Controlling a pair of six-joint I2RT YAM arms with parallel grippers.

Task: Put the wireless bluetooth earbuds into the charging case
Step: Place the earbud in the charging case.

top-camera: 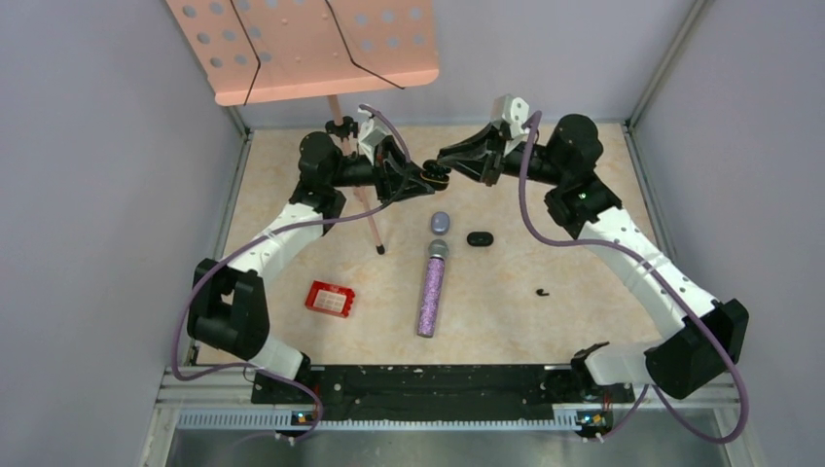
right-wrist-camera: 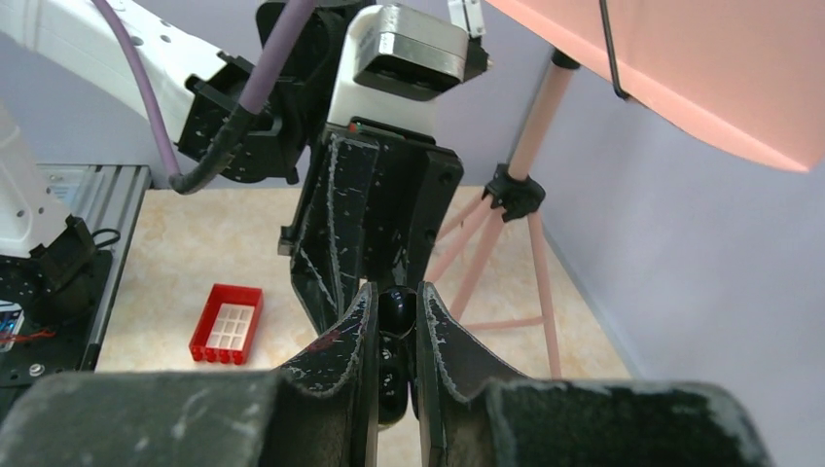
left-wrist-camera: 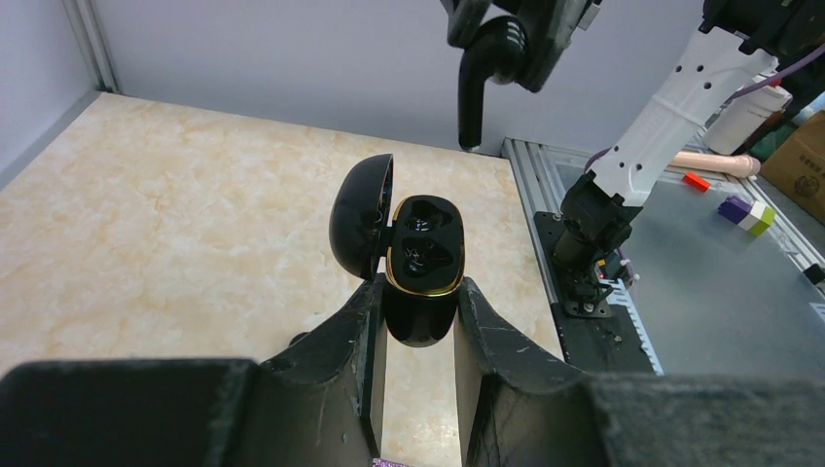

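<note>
The right tool (right-wrist-camera: 394,302) clamps one black earbud (left-wrist-camera: 470,97), its stem pointing toward the one open charging case (left-wrist-camera: 423,243) clamped in the left tool (left-wrist-camera: 420,304).

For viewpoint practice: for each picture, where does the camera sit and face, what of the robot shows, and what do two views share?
Top external: above and behind, looking down on the table; left arm, right arm show.
Left wrist: behind the left claw, facing the open case it grips.
Right wrist: behind the right claw, facing the black earbud it pinches.
Shared: both wrist views show that earbud.
</note>
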